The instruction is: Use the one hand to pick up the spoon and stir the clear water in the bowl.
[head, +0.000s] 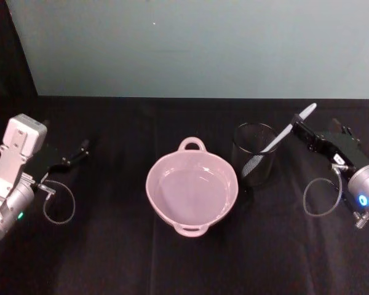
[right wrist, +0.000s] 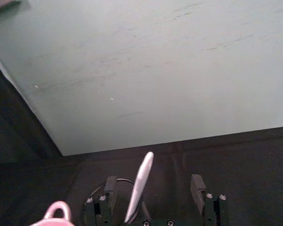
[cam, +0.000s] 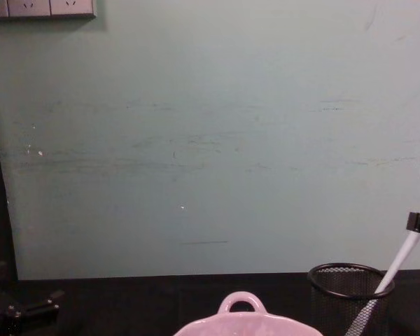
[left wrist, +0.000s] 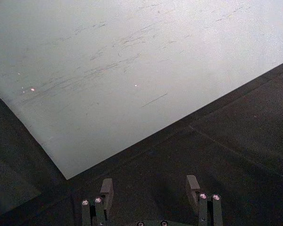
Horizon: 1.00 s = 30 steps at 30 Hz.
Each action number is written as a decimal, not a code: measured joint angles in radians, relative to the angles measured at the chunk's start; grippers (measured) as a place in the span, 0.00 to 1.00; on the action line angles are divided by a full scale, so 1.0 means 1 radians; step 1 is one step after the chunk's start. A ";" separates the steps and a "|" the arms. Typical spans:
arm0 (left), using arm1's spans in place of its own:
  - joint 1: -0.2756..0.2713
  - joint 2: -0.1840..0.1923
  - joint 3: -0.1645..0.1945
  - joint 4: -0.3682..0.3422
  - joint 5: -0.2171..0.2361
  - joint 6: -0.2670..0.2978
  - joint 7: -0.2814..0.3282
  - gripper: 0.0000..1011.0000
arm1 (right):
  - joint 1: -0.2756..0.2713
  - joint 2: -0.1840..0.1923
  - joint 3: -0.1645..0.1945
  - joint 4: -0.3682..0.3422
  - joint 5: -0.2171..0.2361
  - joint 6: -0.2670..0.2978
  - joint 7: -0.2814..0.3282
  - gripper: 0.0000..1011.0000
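Black table (head: 111,258): water-filled bowl (head: 192,187), spoon (head: 287,132) in mesh cup (head: 255,153), right hand (head: 302,130) spread around handle.

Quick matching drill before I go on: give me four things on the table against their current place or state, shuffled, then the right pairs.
1. spoon
2. bowl
3. right gripper
4. left gripper

a. holds clear water, centre of the table
b. open, at the spoon's handle
c. open, over bare cloth on the left
d. leaning in the mesh cup

Pairs: 1-d, 2-a, 3-b, 4-c
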 joint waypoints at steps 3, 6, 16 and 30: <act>0.000 0.000 0.000 0.000 0.000 0.000 0.000 1.00 | -0.003 0.005 0.000 -0.001 -0.029 0.002 -0.008 0.99; 0.000 0.000 0.000 0.000 0.000 0.000 0.000 1.00 | -0.011 0.011 0.002 -0.011 -0.056 0.004 -0.013 0.99; 0.000 0.000 0.000 0.000 0.000 0.000 0.000 1.00 | -0.045 0.023 0.020 -0.042 -0.113 0.026 -0.027 0.99; 0.000 0.000 0.000 0.000 0.000 0.000 0.000 1.00 | -0.088 0.015 0.053 -0.022 -0.162 0.011 -0.021 0.99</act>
